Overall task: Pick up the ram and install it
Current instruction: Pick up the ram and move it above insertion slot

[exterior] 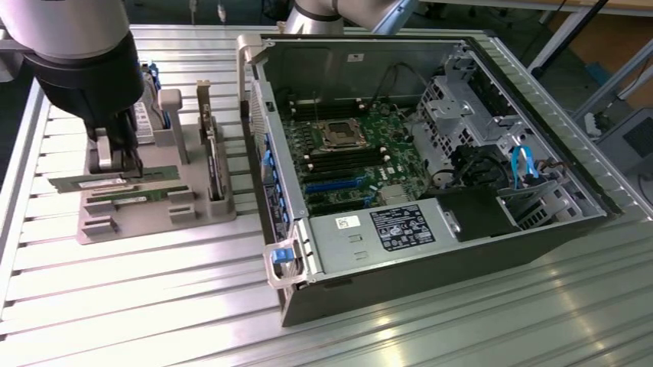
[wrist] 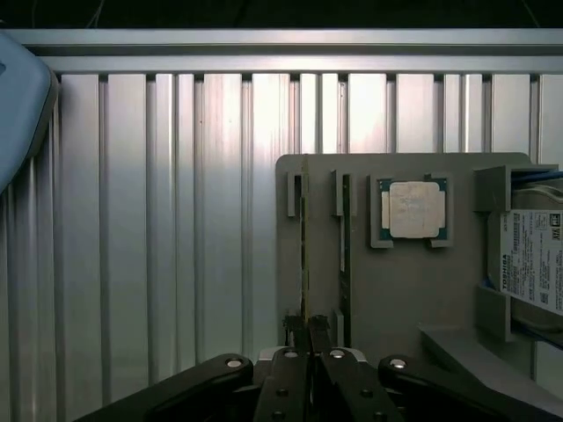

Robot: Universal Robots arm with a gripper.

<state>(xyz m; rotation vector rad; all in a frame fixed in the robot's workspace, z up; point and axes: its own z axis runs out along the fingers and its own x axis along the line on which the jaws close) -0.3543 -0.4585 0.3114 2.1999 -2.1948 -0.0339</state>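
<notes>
Ribbed table (wrist: 176, 220); fingers (wrist: 322, 338) pinched shut on the edge-up ram (wrist: 304, 246), its length along the ribs.

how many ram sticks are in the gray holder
1. One ram stick is held above the gray holder, gripped by the tool; the other ram stick stands in the neighbouring slot, nearer the processor.

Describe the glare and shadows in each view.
Exterior view: glare streaks the table in front of the case, whose outer wall and interior stay dim. Wrist view: the table glows in a bright central band; the processor lid shines; the fingers on the ram are dark.
</notes>
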